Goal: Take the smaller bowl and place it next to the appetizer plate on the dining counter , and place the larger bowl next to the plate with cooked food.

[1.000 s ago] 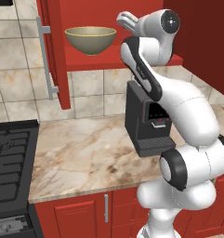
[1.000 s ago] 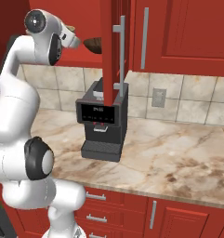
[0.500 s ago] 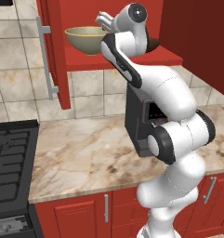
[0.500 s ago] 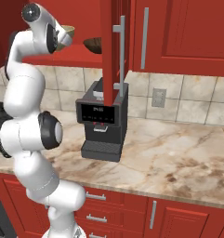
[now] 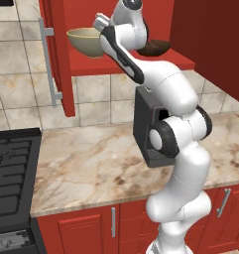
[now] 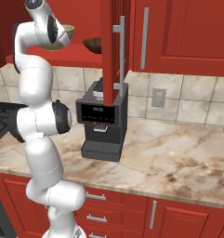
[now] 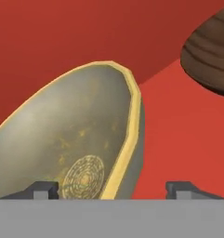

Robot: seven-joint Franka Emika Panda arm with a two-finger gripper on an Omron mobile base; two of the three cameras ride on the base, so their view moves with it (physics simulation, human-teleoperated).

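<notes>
On the red open cabinet shelf (image 5: pixel 155 67) above the marbled desk (image 5: pixel 91 168), the wide, deep beige-olive ceramic bowl with pale yellowish rim (image 7: pixel 81 148) sits upright, mouth up, a spiral pattern inside. The shallow dark brown wooden bowl (image 7: pixel 211 51) stands nearby. The jaws (image 7: pixel 114 189) straddle the beige rim, apart. No writing is legible.

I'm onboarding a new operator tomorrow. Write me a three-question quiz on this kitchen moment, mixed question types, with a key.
1. True or false: the larger bowl sits on the marbled counter.
2. Which bowl does the gripper straddle at the rim? A) larger bowl B) smaller bowl
3. Fill in: the black machine on the counter is a ____.

Key:
1. False; it is on the open cabinet's red shelf.
2. A
3. Coffee machine
</notes>
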